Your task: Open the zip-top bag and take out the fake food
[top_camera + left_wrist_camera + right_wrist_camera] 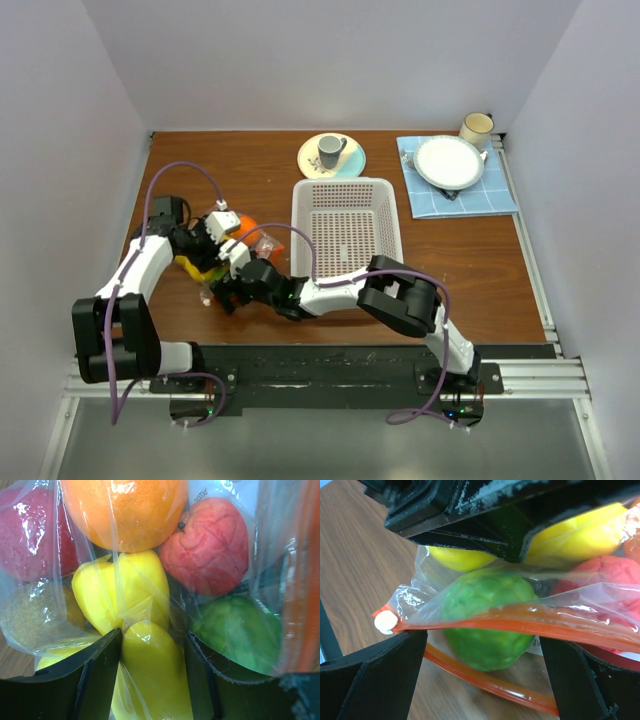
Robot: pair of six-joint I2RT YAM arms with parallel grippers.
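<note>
While the left gripper (152,640) is clenched on the bag (40,615), with a yellow piece (145,680) pinned between its fingers (95,680) through the plastic, the food (125,510) seems to be all inside, and the bag lies on the tabletop (480,270) at the left, near the basket (345,183). To the right of this grip the zip strip (520,625) is already parted into two orange lips, with a green piece (485,605) showing behind them and the white slider (384,622) at one end. The right gripper (482,647) is released, its jaws wide on both sides of the green piece. I think the step in hand is to take this piece out of the bag. The gripper should close on the green piece between the lips. Then it should pull the piece gently out of the mouth, away from the left grip, so that the bag does not slide.
</note>
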